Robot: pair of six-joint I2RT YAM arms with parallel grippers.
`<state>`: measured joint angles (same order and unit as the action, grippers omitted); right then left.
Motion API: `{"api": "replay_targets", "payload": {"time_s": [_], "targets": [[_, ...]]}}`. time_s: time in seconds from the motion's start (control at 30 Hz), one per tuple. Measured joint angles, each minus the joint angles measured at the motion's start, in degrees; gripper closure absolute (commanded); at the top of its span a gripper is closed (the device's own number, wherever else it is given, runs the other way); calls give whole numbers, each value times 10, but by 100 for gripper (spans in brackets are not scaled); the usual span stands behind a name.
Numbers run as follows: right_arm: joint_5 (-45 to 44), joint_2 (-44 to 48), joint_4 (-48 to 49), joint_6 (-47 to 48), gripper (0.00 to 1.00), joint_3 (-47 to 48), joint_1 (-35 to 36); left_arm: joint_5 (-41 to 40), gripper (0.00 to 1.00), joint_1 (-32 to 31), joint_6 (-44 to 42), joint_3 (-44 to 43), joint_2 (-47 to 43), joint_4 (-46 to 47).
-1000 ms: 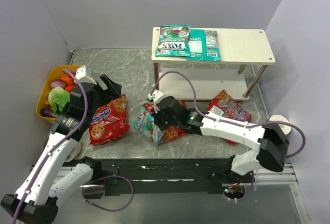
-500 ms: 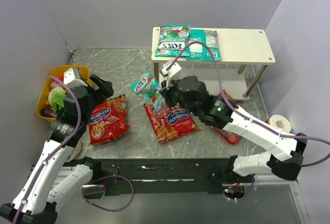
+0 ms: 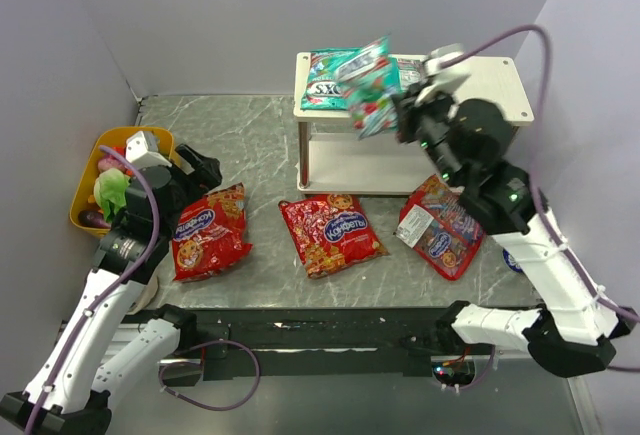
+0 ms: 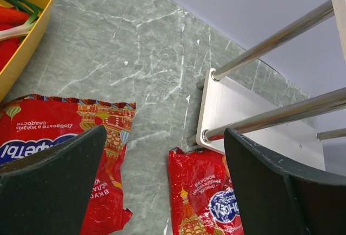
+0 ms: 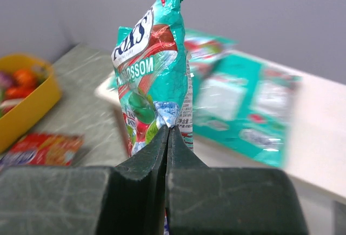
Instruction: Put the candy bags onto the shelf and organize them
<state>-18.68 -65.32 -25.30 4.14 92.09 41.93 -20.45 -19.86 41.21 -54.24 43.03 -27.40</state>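
Observation:
My right gripper (image 3: 400, 120) is shut on a teal-green candy bag (image 3: 368, 87) and holds it up over the shelf's top board (image 3: 480, 90); in the right wrist view the bag (image 5: 157, 78) stands upright from the shut gripper (image 5: 168, 132). Two more teal bags (image 3: 325, 77) lie on the left of the top board, partly hidden. Three red bags lie on the floor: left (image 3: 208, 233), middle (image 3: 330, 233), right (image 3: 440, 227). My left gripper (image 3: 195, 170) is open above the left red bag (image 4: 48, 138), and the middle red bag (image 4: 203, 192) shows between its fingers.
A yellow tub (image 3: 90, 190) of toy vegetables stands at the far left, its rim also in the left wrist view (image 4: 32, 29). The shelf's lower board (image 4: 238, 111) and metal legs (image 4: 270, 43) stand right of the left gripper. A white roll (image 3: 515, 258) lies at the right.
My right gripper has carried the teal bag from above the floor by the middle red bag up and right over the shelf's top board. The left arm has barely moved.

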Motion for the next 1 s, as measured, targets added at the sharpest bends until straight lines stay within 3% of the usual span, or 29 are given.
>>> {"api": "replay_targets", "payload": {"time_s": [0.27, 0.63, 0.8, 1.0], "targets": [[13, 5, -28, -8, 100, 49, -187, 13, 4, 0, 0, 0, 7, 1], [196, -40, -133, -33, 100, 105, -415, 19, 4, 0, 0, 0, 11, 1], [284, -94, -162, -48, 100, 120, -483, 23, 4, 0, 0, 0, 17, 1], [323, -169, -189, -69, 100, 159, -526, 26, 4, 0, 0, 0, 23, 1]]}}
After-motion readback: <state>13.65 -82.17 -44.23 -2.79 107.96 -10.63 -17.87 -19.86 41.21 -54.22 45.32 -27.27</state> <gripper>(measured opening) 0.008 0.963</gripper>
